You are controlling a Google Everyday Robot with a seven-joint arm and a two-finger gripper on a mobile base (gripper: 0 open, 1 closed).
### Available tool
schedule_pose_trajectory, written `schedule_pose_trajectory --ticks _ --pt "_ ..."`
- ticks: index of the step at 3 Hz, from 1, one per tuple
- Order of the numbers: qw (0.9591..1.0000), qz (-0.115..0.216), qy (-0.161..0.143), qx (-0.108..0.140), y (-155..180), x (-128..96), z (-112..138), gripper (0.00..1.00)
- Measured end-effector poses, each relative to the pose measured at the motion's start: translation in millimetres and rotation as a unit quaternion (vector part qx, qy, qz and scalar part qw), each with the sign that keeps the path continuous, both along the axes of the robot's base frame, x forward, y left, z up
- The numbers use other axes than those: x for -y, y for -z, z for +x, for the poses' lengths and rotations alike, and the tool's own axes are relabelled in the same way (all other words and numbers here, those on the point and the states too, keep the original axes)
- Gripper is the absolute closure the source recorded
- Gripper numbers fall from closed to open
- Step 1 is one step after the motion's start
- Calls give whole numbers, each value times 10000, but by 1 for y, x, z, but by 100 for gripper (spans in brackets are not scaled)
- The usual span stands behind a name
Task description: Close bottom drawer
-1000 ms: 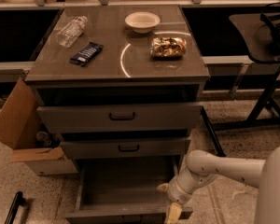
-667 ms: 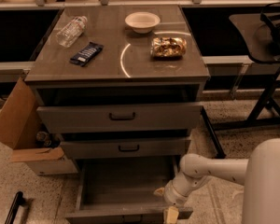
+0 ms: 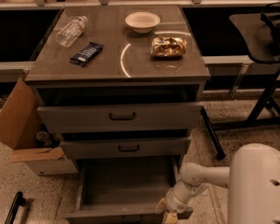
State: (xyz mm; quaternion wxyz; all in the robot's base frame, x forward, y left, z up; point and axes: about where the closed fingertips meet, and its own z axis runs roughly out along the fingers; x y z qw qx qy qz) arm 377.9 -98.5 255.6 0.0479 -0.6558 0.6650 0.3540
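Note:
The bottom drawer point(image 3: 126, 183) of the grey cabinet point(image 3: 119, 73) is pulled far out, its long grey tray open and empty; its front panel runs along the lower edge of the view. The middle drawer point(image 3: 123, 147) and the top drawer point(image 3: 121, 116) stand slightly out, each with a dark handle. My gripper point(image 3: 170, 214) is at the right end of the bottom drawer's front panel, low in the view, on the end of the white arm point(image 3: 196, 178).
On the cabinet top lie a plastic bottle point(image 3: 71, 31), a dark snack bar point(image 3: 86, 53), a white bowl point(image 3: 142, 21) and a gold snack bag point(image 3: 168, 46). An open cardboard box point(image 3: 23, 134) stands left of the cabinet. A black table frame point(image 3: 266, 101) is at the right.
The arm has shifted left and lower, bringing the gripper closer against the front right corner of the bottom drawer. The drawer stays pulled out.

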Motion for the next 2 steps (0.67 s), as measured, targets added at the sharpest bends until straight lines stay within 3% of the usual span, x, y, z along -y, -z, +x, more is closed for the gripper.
schedule_pose_trajectory --ticks 1,2 --pt "10000 -19 66 7 21 10 0 66" --pt "9995 -246 172 31 42 23 -3 89"
